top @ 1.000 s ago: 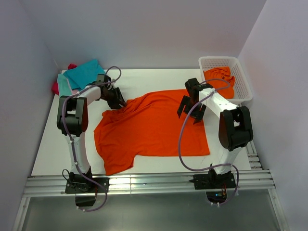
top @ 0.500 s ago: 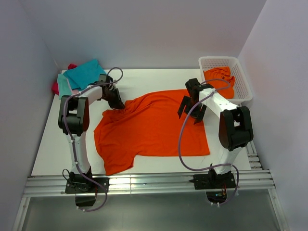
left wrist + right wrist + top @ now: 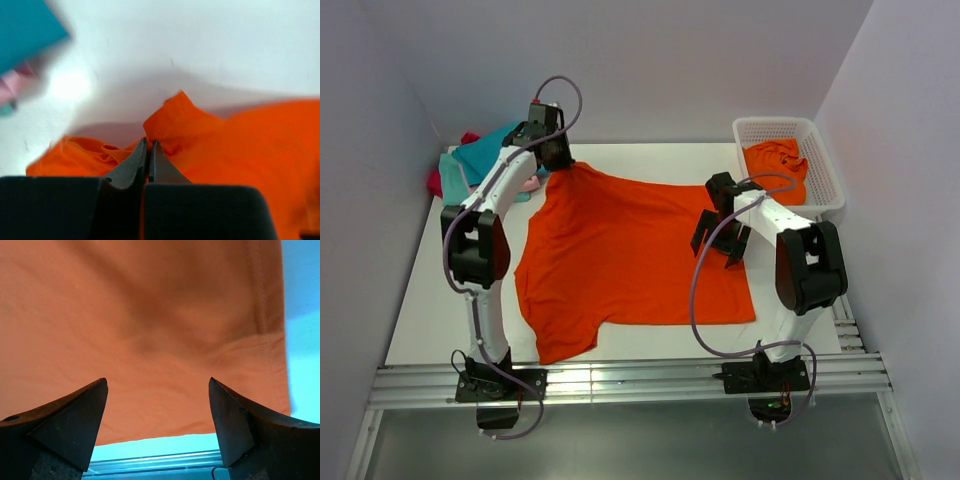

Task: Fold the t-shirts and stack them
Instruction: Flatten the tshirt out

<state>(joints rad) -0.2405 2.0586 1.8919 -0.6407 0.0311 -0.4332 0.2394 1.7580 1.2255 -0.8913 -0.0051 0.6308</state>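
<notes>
White worktop (image 3: 430, 300) carried one orange t-shirt (image 3: 620, 260), spread flat just left of the lattice basket (image 3: 830, 185). A second orange t-shirt (image 3: 775, 165) lay crumpled inside the basket, and a teal t-shirt (image 3: 485, 150) sat far left of it. The left fingers (image 3: 142, 160) were clenched on the spread shirt's far corner, away from the basket; the right fingers (image 3: 70, 420) hung released above its basket-side edge.

Bright, even light, soft shadows; the teal t-shirt (image 3: 25, 27) blurs in the left wrist view.
</notes>
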